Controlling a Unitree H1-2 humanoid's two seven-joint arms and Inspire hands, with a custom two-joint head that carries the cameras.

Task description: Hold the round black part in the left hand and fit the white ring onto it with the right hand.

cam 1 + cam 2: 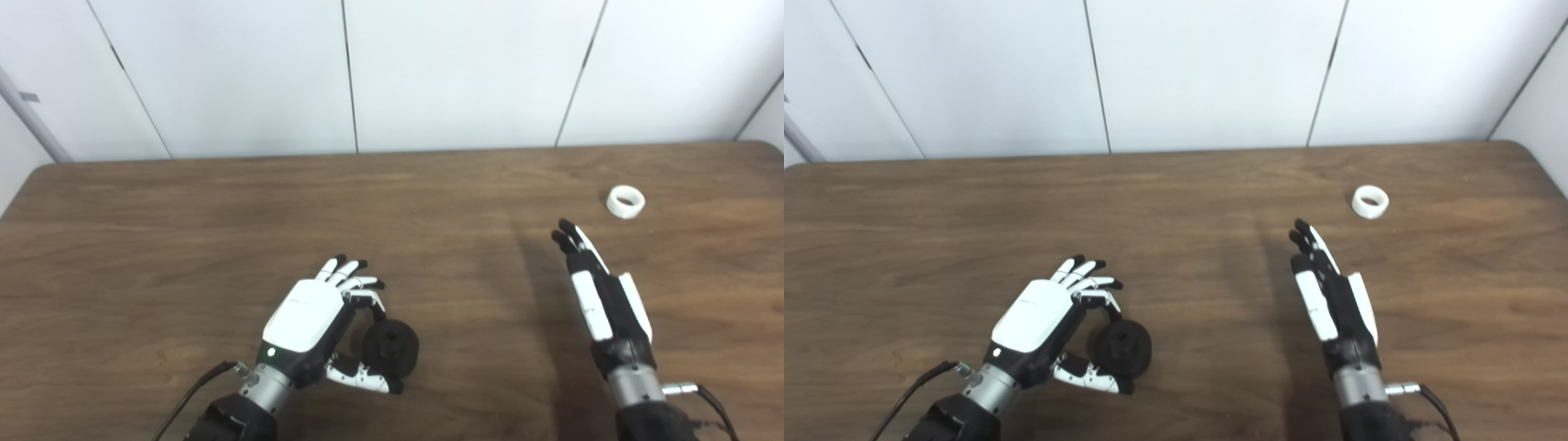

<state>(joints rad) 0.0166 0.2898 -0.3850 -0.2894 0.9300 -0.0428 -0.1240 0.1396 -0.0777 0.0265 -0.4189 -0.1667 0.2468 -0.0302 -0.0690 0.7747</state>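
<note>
The round black part sits near the table's front edge, pinched between the thumb and one finger of my left hand; the other fingers stay spread out beyond it. The white ring lies flat on the table at the far right, apart from both hands. My right hand hovers edge-on with its fingers straight and together, pointing away from me. Its fingertips stop a short way short of the ring and to its left. It holds nothing.
The brown wooden table stretches wide, with white wall panels behind its far edge. A black cable trails from my left wrist and another from my right wrist.
</note>
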